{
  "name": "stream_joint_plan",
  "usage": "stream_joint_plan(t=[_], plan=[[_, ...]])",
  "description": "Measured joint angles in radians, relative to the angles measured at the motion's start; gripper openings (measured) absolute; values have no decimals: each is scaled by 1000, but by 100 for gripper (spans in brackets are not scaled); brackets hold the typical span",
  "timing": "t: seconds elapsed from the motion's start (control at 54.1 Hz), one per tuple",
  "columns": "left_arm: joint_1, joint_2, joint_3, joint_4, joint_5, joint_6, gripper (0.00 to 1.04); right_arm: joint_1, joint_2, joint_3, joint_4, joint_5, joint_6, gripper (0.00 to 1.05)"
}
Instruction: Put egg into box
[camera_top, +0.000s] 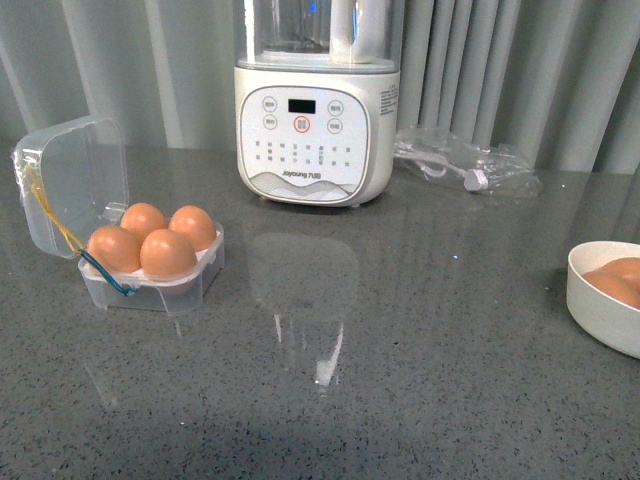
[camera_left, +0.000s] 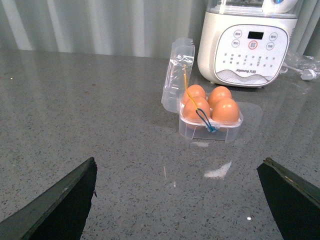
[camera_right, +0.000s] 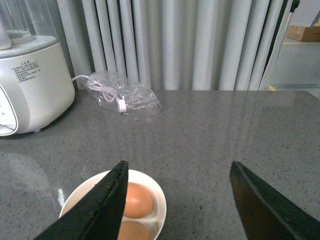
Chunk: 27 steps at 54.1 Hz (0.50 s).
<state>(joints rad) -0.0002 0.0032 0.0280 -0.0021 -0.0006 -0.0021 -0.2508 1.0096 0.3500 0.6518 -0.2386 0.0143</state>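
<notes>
The clear box (camera_top: 160, 292) stands at the left of the grey counter with its lid (camera_top: 75, 180) hinged up, and several brown eggs (camera_top: 167, 253) fill its cells. In the left wrist view the box (camera_left: 210, 132) lies ahead of my left gripper (camera_left: 175, 200), which is open and holds nothing. A white bowl (camera_top: 600, 315) at the right edge holds more brown eggs (camera_top: 615, 285). My right gripper (camera_right: 177, 200) hangs open above the counter just beside the bowl (camera_right: 159, 195). One of its fingers (camera_right: 100, 210) covers part of the bowl, and an egg (camera_right: 137, 200) shows beside it. Neither arm appears in the front view.
A white kitchen appliance (camera_top: 305, 130) with a control panel stands at the back centre. A clear plastic bag with a cable (camera_top: 465, 165) lies to its right. Grey curtains hang behind the counter.
</notes>
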Motion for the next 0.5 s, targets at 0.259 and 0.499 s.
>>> stream_joint_plan(t=[0.259, 0.499], plan=[[0, 0, 0, 0, 0, 0, 98, 88, -153, -150, -2, 82, -10, 12], [0, 0, 0, 0, 0, 0, 98, 157, -317, -250, -70, 147, -12, 3]])
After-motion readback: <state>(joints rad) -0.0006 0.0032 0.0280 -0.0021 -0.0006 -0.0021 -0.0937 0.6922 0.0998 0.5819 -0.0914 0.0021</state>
